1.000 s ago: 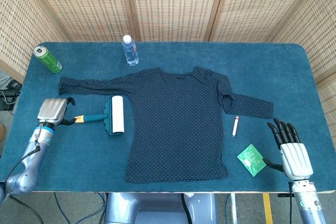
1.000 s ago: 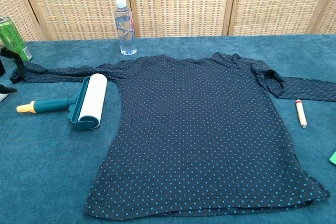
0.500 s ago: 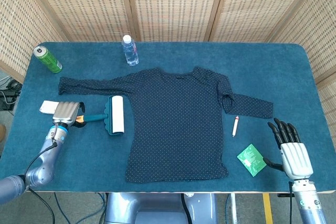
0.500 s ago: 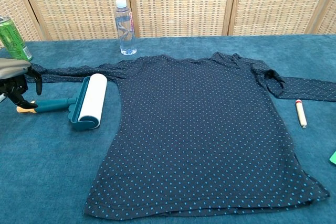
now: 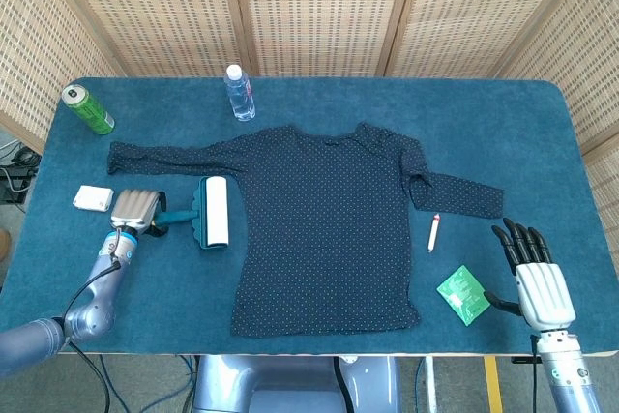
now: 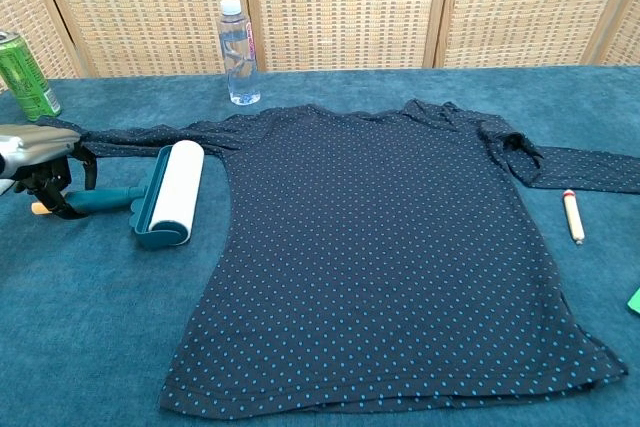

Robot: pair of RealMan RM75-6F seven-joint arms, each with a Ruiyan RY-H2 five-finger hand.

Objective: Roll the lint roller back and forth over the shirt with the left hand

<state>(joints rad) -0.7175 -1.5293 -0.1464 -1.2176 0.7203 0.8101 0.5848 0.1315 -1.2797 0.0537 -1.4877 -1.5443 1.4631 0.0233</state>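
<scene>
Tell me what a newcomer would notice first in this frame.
The dark dotted shirt spread flat across the middle of the blue table. Just off its left edge lies the lint roller, with the left hand over its handle. The right hand waits with fingers spread at the near right corner.

A table [image 5: 542, 132] covered in deep blue-green cloth is backed by folding screens [image 5: 319, 7] of woven cane set in pale wooden frames. Grey floor is glimpsed below the front edge.
</scene>
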